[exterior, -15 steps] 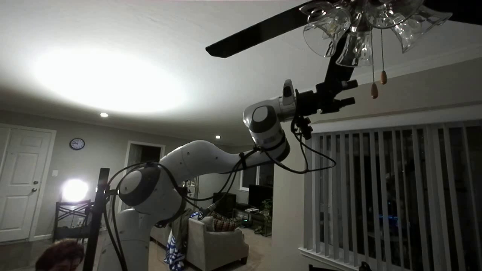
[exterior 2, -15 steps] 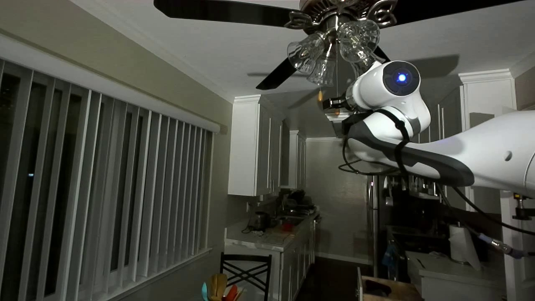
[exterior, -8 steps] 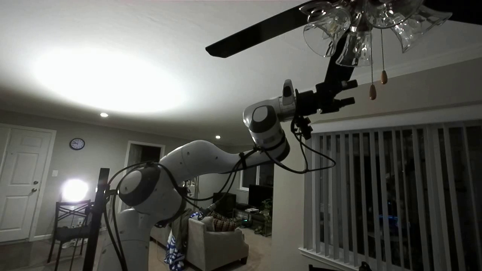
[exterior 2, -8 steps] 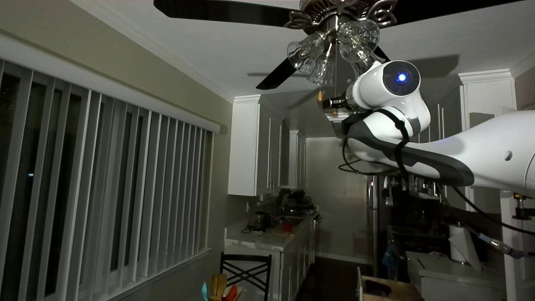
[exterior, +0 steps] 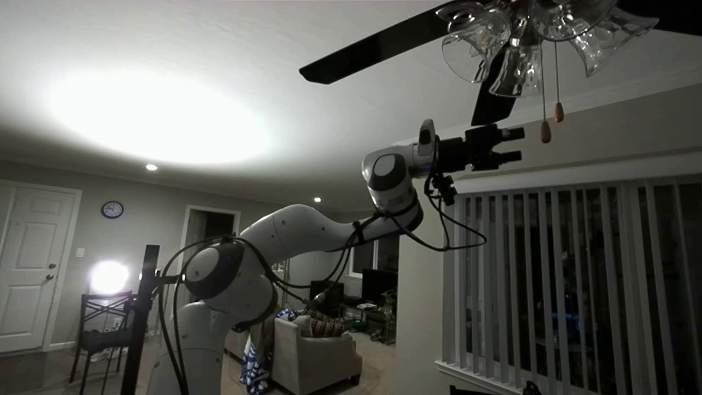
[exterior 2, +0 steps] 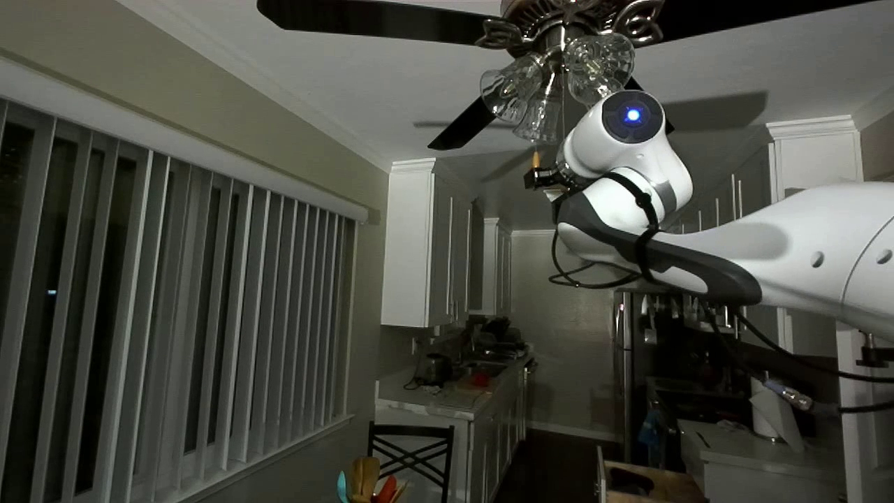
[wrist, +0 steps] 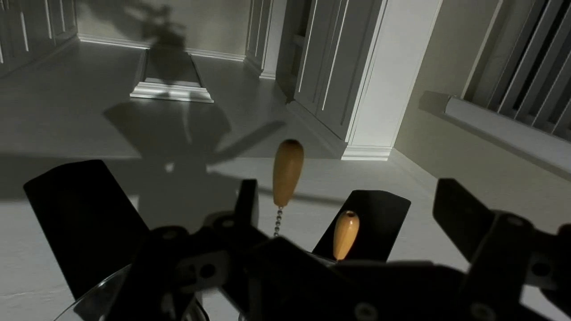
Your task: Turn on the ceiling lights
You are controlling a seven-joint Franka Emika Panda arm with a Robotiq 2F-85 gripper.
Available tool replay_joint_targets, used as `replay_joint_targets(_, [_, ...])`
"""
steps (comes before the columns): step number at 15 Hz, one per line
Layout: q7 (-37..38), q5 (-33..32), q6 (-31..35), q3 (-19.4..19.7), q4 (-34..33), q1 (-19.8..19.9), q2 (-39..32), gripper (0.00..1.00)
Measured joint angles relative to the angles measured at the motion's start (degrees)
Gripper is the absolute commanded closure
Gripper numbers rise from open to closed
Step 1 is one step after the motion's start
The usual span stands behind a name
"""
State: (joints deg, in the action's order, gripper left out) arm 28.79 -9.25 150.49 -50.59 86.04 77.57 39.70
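Overhead: gripper (exterior: 517,145), fingers parted; clear air short of two wooden pulls (exterior: 545,132); fan blade (exterior: 378,49) higher. Wall clock (exterior: 112,209): seen solely in an exterior view.

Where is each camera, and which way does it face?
Exterior view: lower than the fan lights, facing a door; arm and gripper show.
Exterior view: also lower, facing kitchen cabinets; arm and gripper show.
Wrist view: on the arm, looking past its fingers at pull knobs; image upside down.
Both exterior views share the fan lights and blinds.
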Motion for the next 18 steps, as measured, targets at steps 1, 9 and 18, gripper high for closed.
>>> replay_joint_targets(1, [0.63, 0.0, -1.38, -1.05, -1.85, 1.81, -0.3, 0.0])
replay_joint_targets(9, [4.72, 0.01, -13.09, -5.73, -13.48, 14.99, -2.48, 0.0])
replay_joint_targets(18, [4.84, 0.12, -15.85, -9.18, -16.99, 19.92, -3.28, 0.54])
